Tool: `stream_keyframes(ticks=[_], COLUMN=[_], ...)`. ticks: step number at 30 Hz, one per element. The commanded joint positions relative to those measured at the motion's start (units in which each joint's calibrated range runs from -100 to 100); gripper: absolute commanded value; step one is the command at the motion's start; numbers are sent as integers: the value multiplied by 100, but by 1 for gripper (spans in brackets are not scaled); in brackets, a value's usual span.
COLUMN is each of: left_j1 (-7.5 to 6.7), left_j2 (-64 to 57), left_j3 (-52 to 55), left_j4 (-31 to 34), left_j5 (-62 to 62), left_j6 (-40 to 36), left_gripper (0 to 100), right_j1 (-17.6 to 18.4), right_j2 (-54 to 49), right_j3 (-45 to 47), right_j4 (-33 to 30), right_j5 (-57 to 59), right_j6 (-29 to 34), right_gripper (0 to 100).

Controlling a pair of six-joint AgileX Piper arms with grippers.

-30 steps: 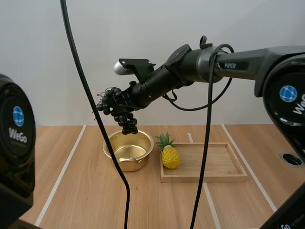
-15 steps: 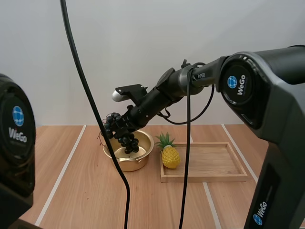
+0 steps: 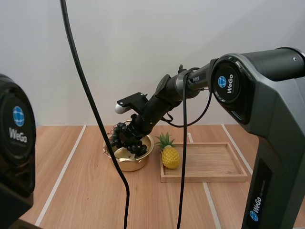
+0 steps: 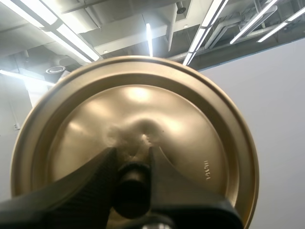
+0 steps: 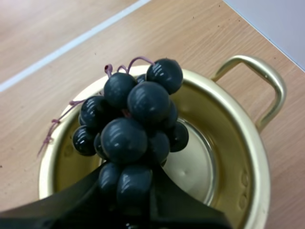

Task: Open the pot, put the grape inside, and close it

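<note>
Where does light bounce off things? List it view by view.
Left wrist view: a pale sheen spreads across the lid held in the left tool. Right wrist view: small bright spots on the grapes, a glossy band inside the pot. High view: even light, no strong glare on the table.

There is one golden pot (image 3: 125, 164), one matching lid (image 4: 190, 138) and one bunch of dark grapes (image 5: 136, 119), its berries too crowded to count exactly. One bench (image 3: 81, 191) carries one wooden tray (image 3: 214, 167) and one yellow pineapple (image 3: 170, 156). End effectors number two, the left end effector (image 4: 132, 160) and the right end effector (image 5: 127, 176), each with two black fingers.
</note>
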Motion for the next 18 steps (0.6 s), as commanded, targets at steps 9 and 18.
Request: stream_keyframes(ticks=[9, 18], left_j1=[3, 3], left_j2=[-23, -23], left_j3=[-34, -34], left_j4=[2, 2], left_j5=[-243, -243], left_j6=[-59, -59], left_gripper=[0, 0], right_j1=[9, 9], right_j2=[573, 793], right_j3=[-25, -25], right_j4=[-364, -322], right_j5=[-42, -159], right_j6=[79, 79], right_gripper=[0, 0])
